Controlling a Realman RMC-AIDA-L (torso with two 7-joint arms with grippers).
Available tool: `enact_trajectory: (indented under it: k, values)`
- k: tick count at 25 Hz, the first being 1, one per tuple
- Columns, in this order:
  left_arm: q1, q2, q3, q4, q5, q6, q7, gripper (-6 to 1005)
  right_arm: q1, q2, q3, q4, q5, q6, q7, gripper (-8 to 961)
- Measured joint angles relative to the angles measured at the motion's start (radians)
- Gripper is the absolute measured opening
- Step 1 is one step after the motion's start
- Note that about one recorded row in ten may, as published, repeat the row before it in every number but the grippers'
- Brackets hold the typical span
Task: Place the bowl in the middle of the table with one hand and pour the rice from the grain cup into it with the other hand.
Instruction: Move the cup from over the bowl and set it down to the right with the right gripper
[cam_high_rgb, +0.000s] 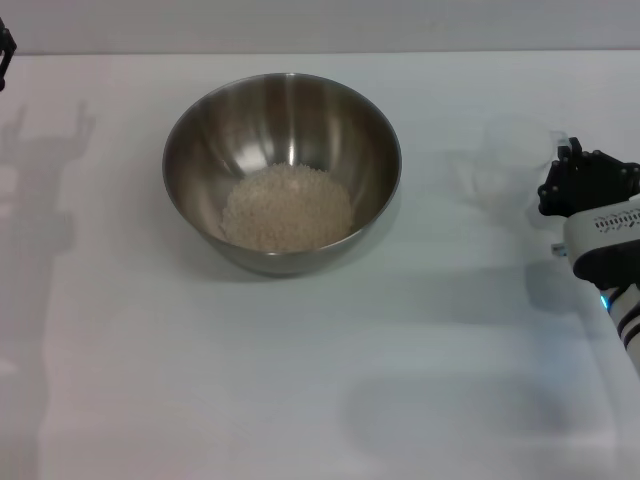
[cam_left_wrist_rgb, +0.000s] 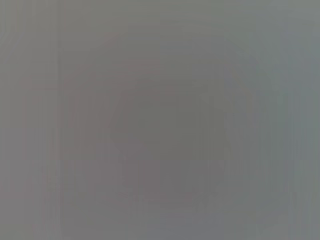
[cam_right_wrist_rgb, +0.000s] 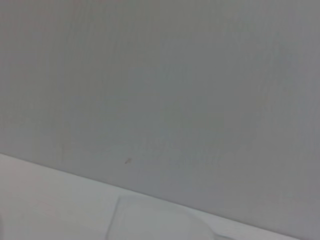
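In the head view the steel bowl (cam_high_rgb: 282, 165) stands upright on the white table (cam_high_rgb: 300, 380), a little left of the middle. A heap of rice (cam_high_rgb: 288, 208) lies in its bottom. The clear grain cup (cam_high_rgb: 510, 158) stands on the table at the right and looks empty. My right gripper (cam_high_rgb: 566, 165) is right beside the cup, on its right side; whether it touches the cup cannot be told. Only a sliver of my left gripper (cam_high_rgb: 4, 50) shows at the far left edge, well away from the bowl.
The table's far edge meets a pale wall (cam_high_rgb: 320, 25). The right wrist view shows that wall (cam_right_wrist_rgb: 160, 90) and a pale rounded shape (cam_right_wrist_rgb: 160, 220) at the picture's bottom. The left wrist view shows only plain grey.
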Motion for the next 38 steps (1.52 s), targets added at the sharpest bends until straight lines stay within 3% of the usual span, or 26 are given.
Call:
enact_trajectory:
  k: [13,19,24,38]
  values:
    - [-0.015,0.003,-0.019,0.008,0.001,-0.028,-0.008,829,-0.044,-0.003,0.013,-0.004,0.006,-0.059,0.061,211]
    - [-0.019,0.004,-0.019,0.009,0.0,-0.03,-0.008,829,-0.048,-0.002,0.01,0.003,0.006,-0.076,0.067,451]
    - [-0.019,0.005,-0.019,0.009,0.003,-0.03,-0.008,829,-0.052,0.0,-0.009,0.003,0.003,-0.092,0.067,589]
    - [-0.024,0.006,-0.011,0.012,0.011,-0.046,-0.008,829,-0.128,0.003,-0.112,0.047,0.007,-0.152,0.062,589]
